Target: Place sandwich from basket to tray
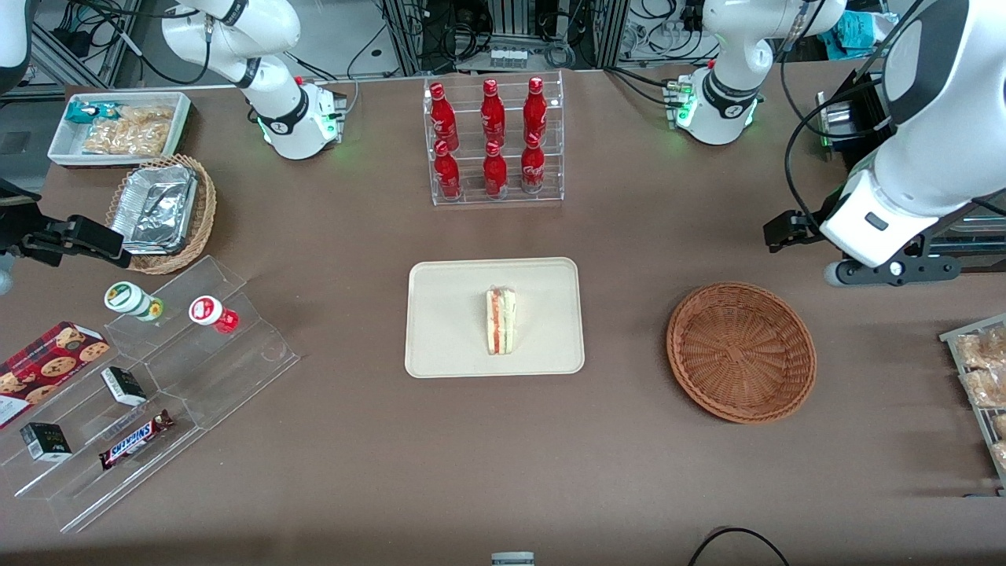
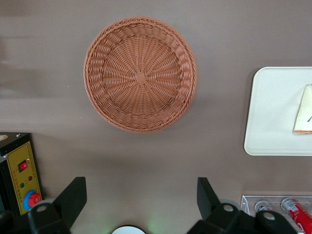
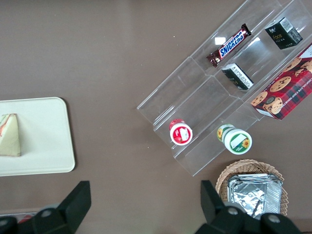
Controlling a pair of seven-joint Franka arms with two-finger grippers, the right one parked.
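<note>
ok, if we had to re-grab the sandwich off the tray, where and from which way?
From straight above, gripper fingers closing on the two flat bread faces of the sandwich. It stands on edge on the tray, filling layers facing up, so the bread sides look exposed. The gripper hangs open above the basket.

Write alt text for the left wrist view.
An empty round wicker basket sits on the brown table; beside it, the cream tray holds the sandwich. The open end effector hangs above the table, holding nothing.

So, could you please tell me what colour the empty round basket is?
Reddish-brown woven wicker basket; the left wrist view shows it best.
</note>
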